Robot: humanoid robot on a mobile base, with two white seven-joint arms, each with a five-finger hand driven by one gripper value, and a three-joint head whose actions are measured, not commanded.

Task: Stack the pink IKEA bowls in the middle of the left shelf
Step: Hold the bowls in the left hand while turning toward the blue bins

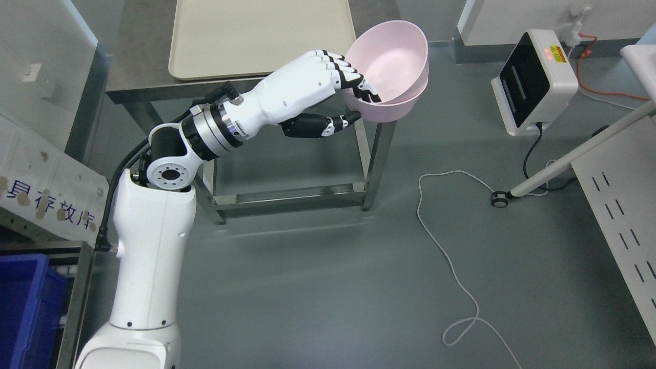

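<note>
Currently mid-carry. Blue bin (23, 302) sat at far lower left, well left of the steel table (138, 89) and below it. Cream tray (261, 38) lay flat on the table top. Left hand (328, 87) reached in from lower left, past the table's right front corner, clenched on the pink bowls (392, 72): fingers (341, 66) hooked over the near rim into the cavity, thumb pressed under the outer wall. Looked like two nested bowls, top one skewed in the lower, rims not parallel. Held in the air just right of the table edge, over floor, not resting on anything. Right hand not seen.

Mouths faced up and tipped toward the camera; round, so no real long axis, only the stack axis leaning off vertical. Tilted away from the grip side.

Probably transport toward the shelf; target shelf not visible, so progress unclear. Advice for the step: keep pinch firm on both rims, level the wrist before travel so the upper bowl cannot slide out, move slow, clear the table corner.

White cable (451, 266) ran loose over the floor right of the table; white device (535, 82) stood further right.
</note>
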